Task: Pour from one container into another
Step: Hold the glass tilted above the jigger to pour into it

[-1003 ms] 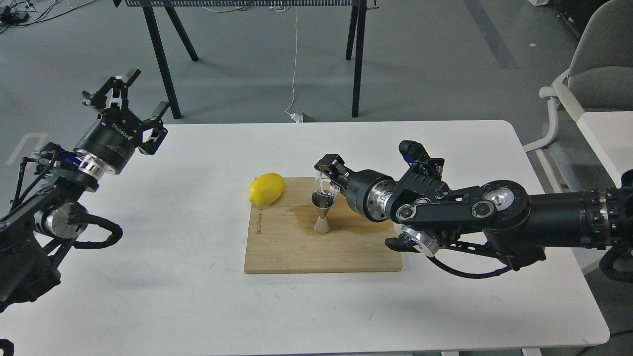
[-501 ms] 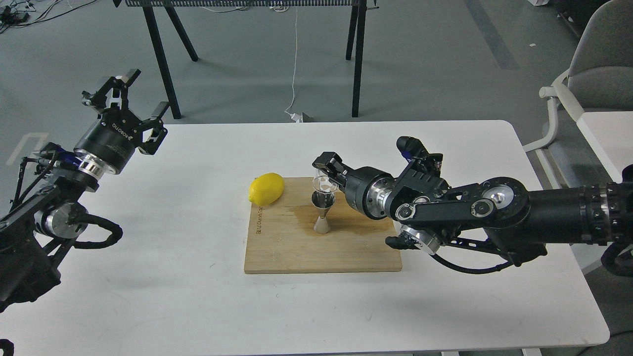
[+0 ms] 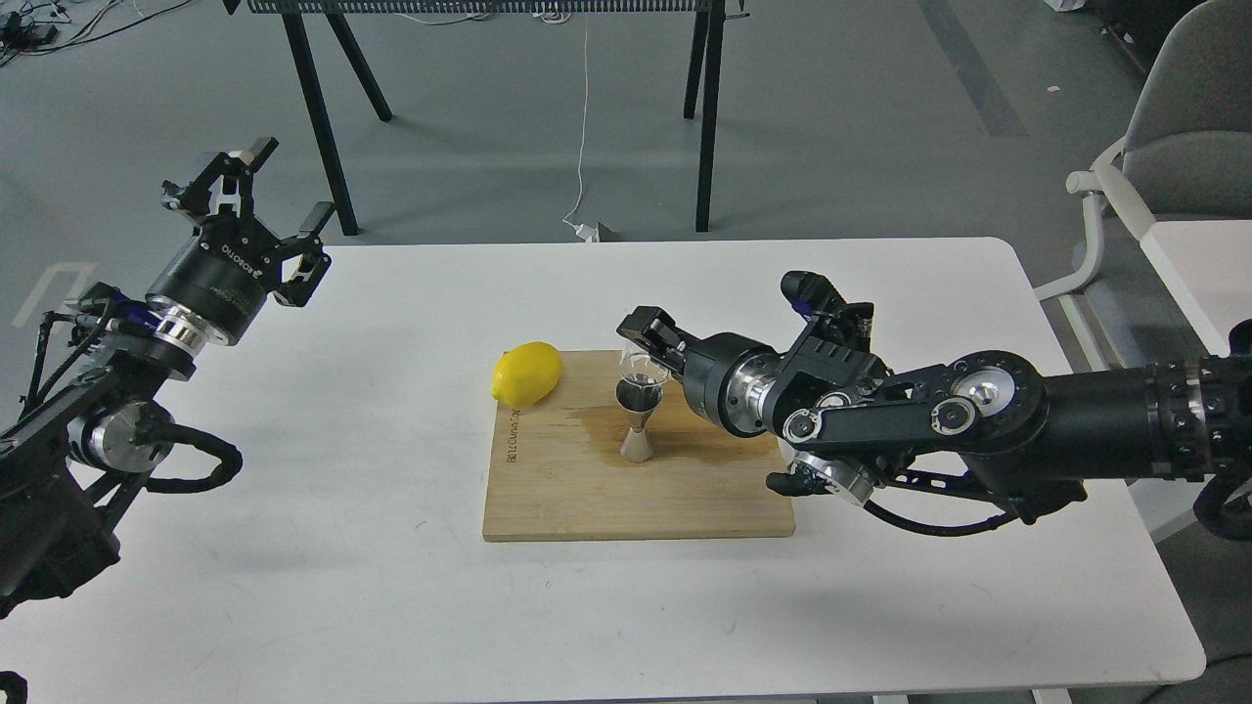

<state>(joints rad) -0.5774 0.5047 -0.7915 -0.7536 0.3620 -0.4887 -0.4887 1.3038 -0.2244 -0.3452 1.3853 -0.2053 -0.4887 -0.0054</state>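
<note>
A small steel jigger (image 3: 638, 422) stands upright near the middle of a wooden cutting board (image 3: 587, 489). Directly above and just behind its mouth hangs a small clear glass cup (image 3: 641, 364), held in my right gripper (image 3: 648, 354), which reaches in from the right and is shut on it. The cup looks tipped well over toward the jigger; I cannot make out any liquid in it. My left gripper (image 3: 262, 186) is raised over the table's far left corner, well away from the board, open and holding nothing.
A yellow lemon (image 3: 527, 374) lies on the board's back left corner. A damp patch (image 3: 597, 422) darkens the board beside the jigger. The white table (image 3: 391, 606) surrounds the board; table legs and a chair (image 3: 1174, 147) stand beyond it.
My right gripper has hardly moved with the glass cup, and the cup is still tipped over the jigger. The left arm has not moved.
</note>
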